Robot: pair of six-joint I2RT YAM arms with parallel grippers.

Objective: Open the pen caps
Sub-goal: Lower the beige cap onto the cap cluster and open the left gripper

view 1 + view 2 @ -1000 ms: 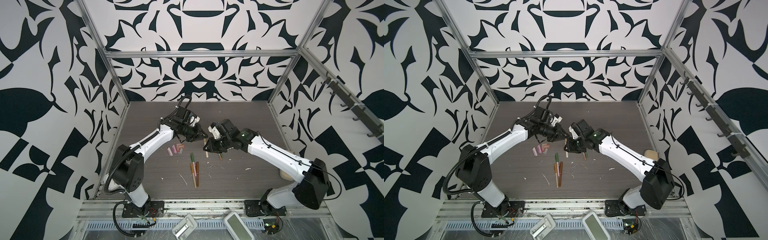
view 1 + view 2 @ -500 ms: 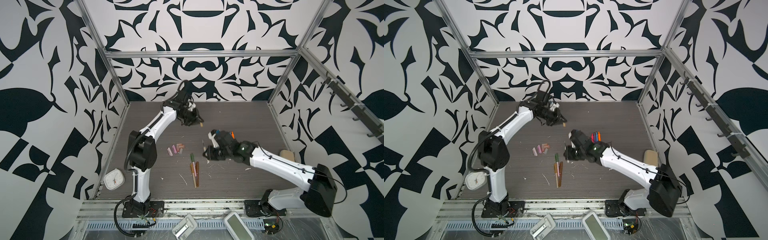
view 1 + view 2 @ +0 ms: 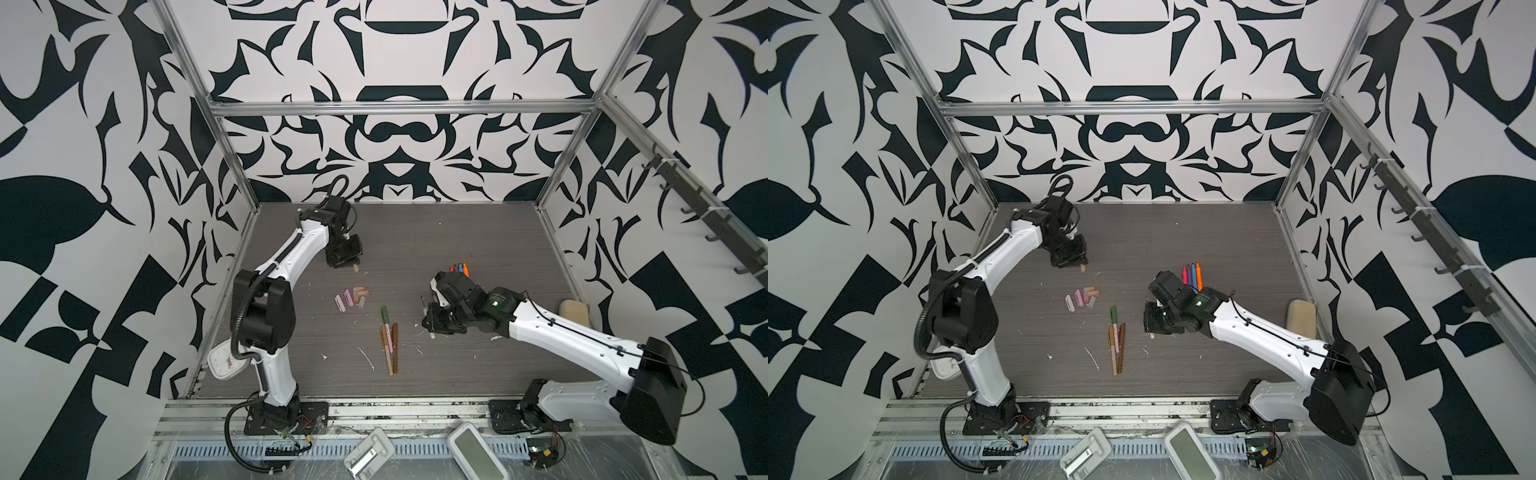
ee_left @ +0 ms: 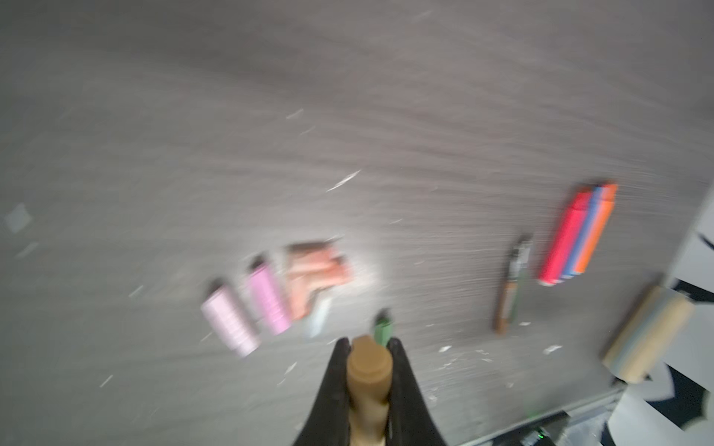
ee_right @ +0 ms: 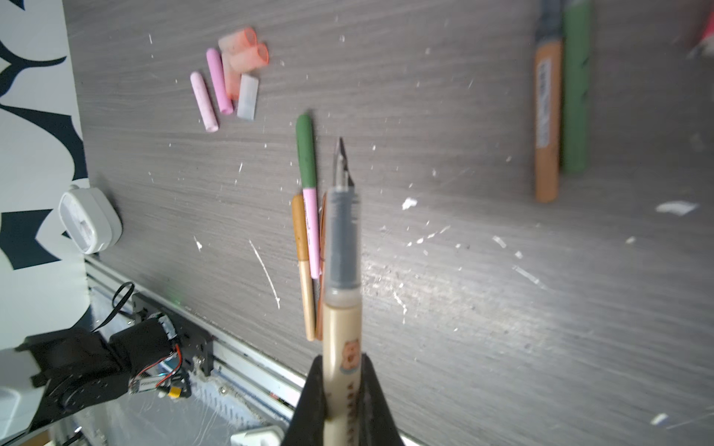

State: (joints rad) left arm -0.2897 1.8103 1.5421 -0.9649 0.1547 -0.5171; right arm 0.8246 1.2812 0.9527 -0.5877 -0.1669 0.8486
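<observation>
grey wood-grain tabletop point(image 3: 478, 232), boxed in by black-and-white patterned walls point(image 3: 395, 145), carried everything. we saw the left fingers point(image 4: 402, 374) closed on a tan cap point(image 4: 369, 370), out toward the back of the tabletop. the right fingers point(image 5: 315, 401) were pinched tight on a tan pen point(image 5: 342, 270), its nib bare and its long axis running straight out from the grip. the loose caps point(image 3: 352, 296) lay in a small cluster on the tabletop, just toward the front edge from the left fingers in both top views and well apart from the right arm; we judged the left arm plainly the nearer one for setting its cap down there. the capped pens point(image 3: 389, 338) lay side by side between the two arms, lengthwise front to back, near the right fingers and, in the right wrist view, roughly parallel to the held pen. four bright pens point(image 3: 1192, 276), apparently capped, lay just behind the right wrist, nearer that arm.
</observation>
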